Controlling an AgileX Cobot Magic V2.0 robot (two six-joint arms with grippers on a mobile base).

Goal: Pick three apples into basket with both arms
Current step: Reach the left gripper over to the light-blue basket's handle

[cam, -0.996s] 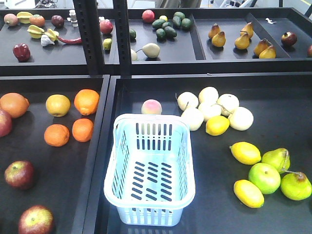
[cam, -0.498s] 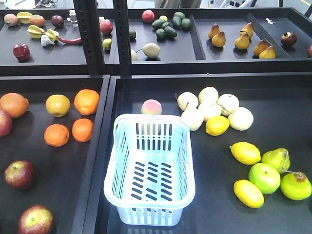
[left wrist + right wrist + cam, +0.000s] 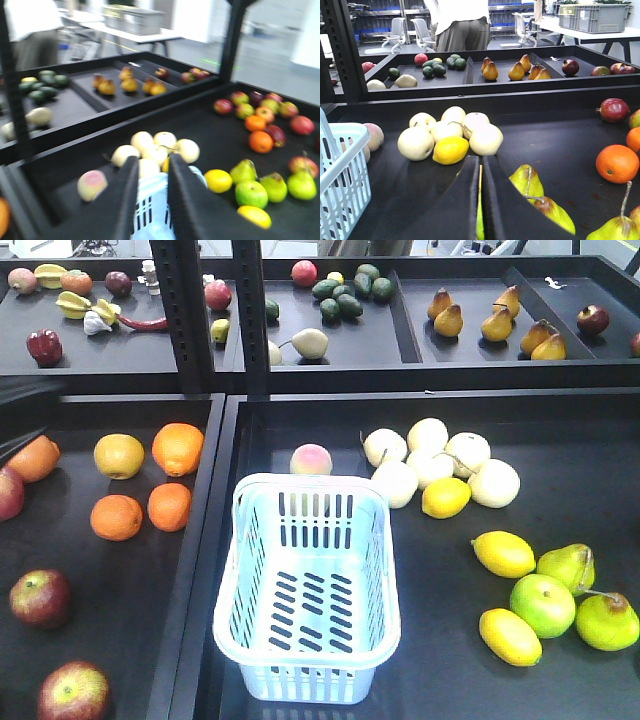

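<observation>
Bench (image 3: 440, 570) is a set of big black trays, w/ a divider running front-to-back left of centre. Basket (image 3: 308, 590) stands at the front of the right tray, just beside that divider, upright, nothing in it, so I judge 0 of 3 done. The dark blur at the left tray's back-left corner is prob. my left arm (image 3: 22, 405). Left tool (image 3: 152, 160): fingers apart w/ a gap, nothing between them, basket rim showing below in the wrist view. Right tool (image 3: 480, 159): fingers pinched to a slit, gripping nothing, low over the right tray. Apples (image 3: 40, 598): two dark red in the left tray's front-left corner, the nearer apple (image 3: 73, 692) at the front edge. A third red fruit (image 3: 6, 492) is cut by the left edge, prob. apple, can't confirm. Risks:
- Oranges (image 3: 170, 507) lie just behind the apples, so a sloppy reach takes the wrong fruit or sets one rolling.
- A round apple may squirt from a shallow pinch.
- The basket looks light and loose, so a brushing arm could shove or tip it.
- The right tool must spread first, and its nearest fruit are pears (image 3: 525, 182) and a green apple (image 3: 542, 605), i.e. wrong picks.
- Two arms over one basket could clash.
</observation>
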